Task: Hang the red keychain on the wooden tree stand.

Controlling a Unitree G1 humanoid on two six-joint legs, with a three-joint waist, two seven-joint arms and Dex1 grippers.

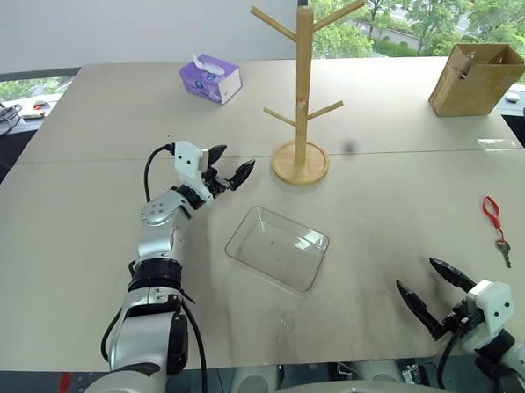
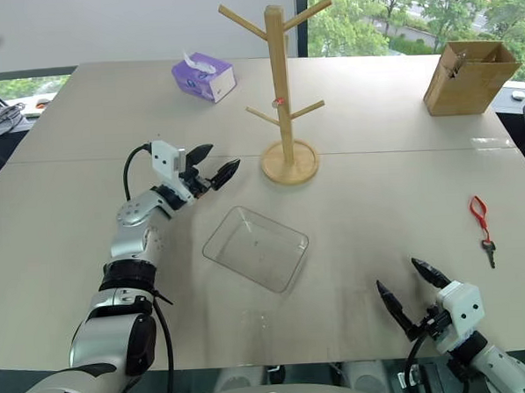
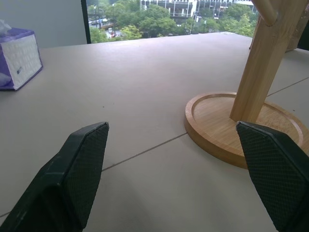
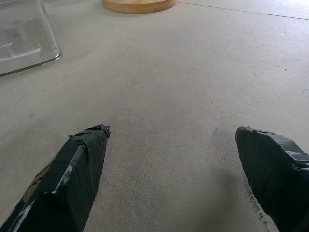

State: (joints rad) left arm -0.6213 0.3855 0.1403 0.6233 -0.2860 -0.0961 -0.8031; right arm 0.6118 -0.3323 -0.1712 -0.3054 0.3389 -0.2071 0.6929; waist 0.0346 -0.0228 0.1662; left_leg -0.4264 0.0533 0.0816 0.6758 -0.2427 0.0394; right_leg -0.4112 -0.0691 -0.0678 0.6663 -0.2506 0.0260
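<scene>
Pickup not started: both the left gripper (image 1: pixel 229 168) and right gripper (image 1: pixel 434 290) gape empty, red keychain (image 1: pixel 494 222) lies at the right's two o'clock, needing reach before the wooden tree stand (image 1: pixel 300 96).

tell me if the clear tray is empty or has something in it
Empty: the clear plastic tray shows only table through its bottom.

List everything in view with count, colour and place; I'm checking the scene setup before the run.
red keychain: one, red strap with dark key, flat on the table's right side.
wooden tree stand: one, light wood, upright mid-table.
clear tray: one, transparent, in front of the stand.
tissue box: one, purple, far left.
cardboard box: one, brown, far right.
table: one, beige.
left gripper: black, open, left of the stand's base.
right gripper: black, open, near right edge.
</scene>
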